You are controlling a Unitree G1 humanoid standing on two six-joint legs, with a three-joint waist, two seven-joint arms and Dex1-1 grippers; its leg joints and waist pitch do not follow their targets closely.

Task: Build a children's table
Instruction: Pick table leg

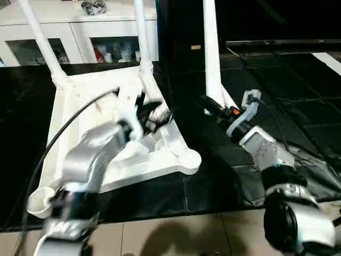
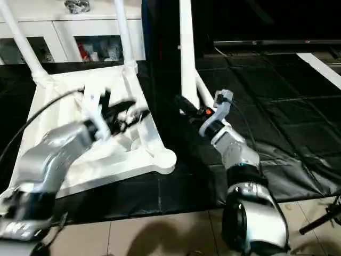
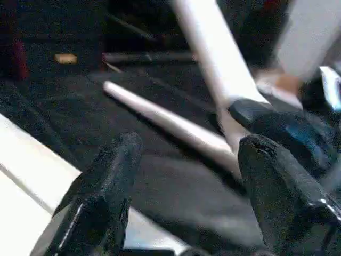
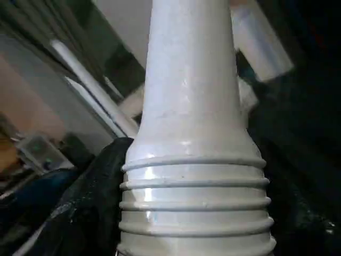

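A long white tapered plastic leg (image 1: 211, 48) is held upright, threaded end down, by the right gripper (image 1: 213, 108); the left gripper (image 3: 184, 176) is spread open, empty.

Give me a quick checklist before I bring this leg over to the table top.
1. Right gripper clamped on the third leg: ok.
2. Leg's threaded end undamaged: ok.
3. Near right socket empty: ok.
4. Leg lined up over that socket: not ok; it stands beside the table top, over the black mat.
5. Left gripper open and empty: ok.
6. Far-left leg and far-right leg fully seated: cannot tell.
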